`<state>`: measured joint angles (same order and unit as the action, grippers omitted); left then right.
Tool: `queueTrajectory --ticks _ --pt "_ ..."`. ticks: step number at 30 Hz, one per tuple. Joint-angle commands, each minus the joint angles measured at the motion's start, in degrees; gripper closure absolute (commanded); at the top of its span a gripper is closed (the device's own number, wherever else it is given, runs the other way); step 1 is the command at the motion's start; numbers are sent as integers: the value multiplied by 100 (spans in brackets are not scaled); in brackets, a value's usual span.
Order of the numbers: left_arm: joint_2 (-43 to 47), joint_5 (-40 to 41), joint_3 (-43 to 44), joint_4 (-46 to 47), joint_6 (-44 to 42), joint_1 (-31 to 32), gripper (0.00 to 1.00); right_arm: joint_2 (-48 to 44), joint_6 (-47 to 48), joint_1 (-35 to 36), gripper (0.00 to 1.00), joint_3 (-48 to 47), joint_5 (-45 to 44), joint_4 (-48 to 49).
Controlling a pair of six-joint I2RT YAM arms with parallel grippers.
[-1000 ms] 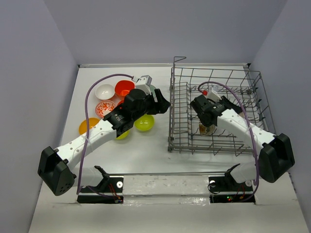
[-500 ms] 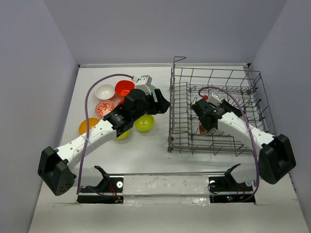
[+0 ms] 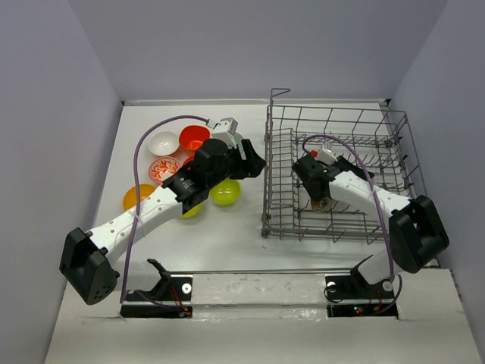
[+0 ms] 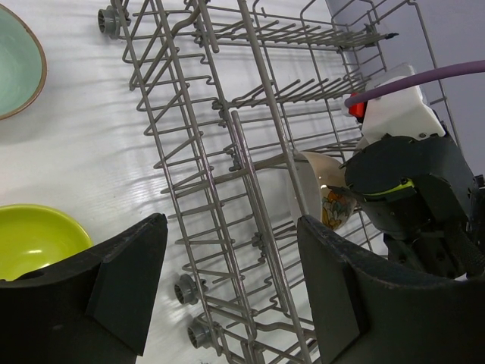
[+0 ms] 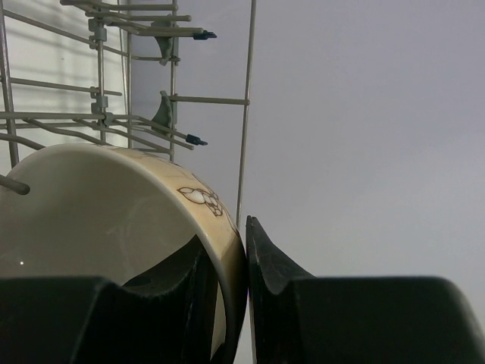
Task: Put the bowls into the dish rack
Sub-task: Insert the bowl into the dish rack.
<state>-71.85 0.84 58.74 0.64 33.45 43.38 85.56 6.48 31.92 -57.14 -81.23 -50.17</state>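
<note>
Inside the dish rack [image 3: 337, 171], my right gripper [image 3: 321, 196] is shut on the rim of a cream bowl with a painted pattern [image 3: 326, 205]. In the right wrist view one finger [image 5: 269, 265] presses the bowl's [image 5: 98, 212] outer wall and the other sits inside it. My left gripper [image 3: 250, 163] hovers open and empty just left of the rack, its fingers [image 4: 125, 280] framing the rack's side wires [image 4: 227, 144]. On the table lie white [image 3: 164, 142], red-orange [image 3: 194, 137], red-patterned [image 3: 164, 169], orange-yellow [image 3: 136, 199] and lime green [image 3: 225, 192] bowls.
A pale teal bowl [image 4: 15, 72] and the lime green bowl [image 4: 34, 239] lie on the table just left of the rack. A second lime bowl [image 3: 191, 210] is partly hidden under the left arm. Grey walls close in the table on three sides.
My right gripper has carried the cream bowl a little to the left inside the rack, and its forearm has swung with it. The left arm has not moved.
</note>
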Motion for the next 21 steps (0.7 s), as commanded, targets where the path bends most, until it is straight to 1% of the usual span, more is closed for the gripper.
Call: queueTrajectory --ticks 1,3,10,13,17,19,21 --pt "-21 -58 6 243 -67 -31 22 13 -59 -19 97 -174 -745 69" --pt "-30 -58 15 243 -67 -31 22 31 -94 -19 93 -139 -666 78" --pt "-30 -58 15 252 -58 -40 22 110 -217 -19 88 -104 -613 -19" --pt "-30 -58 15 252 -58 -40 22 198 -471 -19 87 -244 -464 -238" --pt "-22 -58 15 243 -58 -40 22 356 -1034 -19 86 -569 -157 -599" --pt "-13 -58 6 234 -67 -40 22 391 -1122 -19 85 -675 -69 -695" --pt "5 -58 6 234 -67 -40 22 400 -1262 -19 81 -736 150 -766"
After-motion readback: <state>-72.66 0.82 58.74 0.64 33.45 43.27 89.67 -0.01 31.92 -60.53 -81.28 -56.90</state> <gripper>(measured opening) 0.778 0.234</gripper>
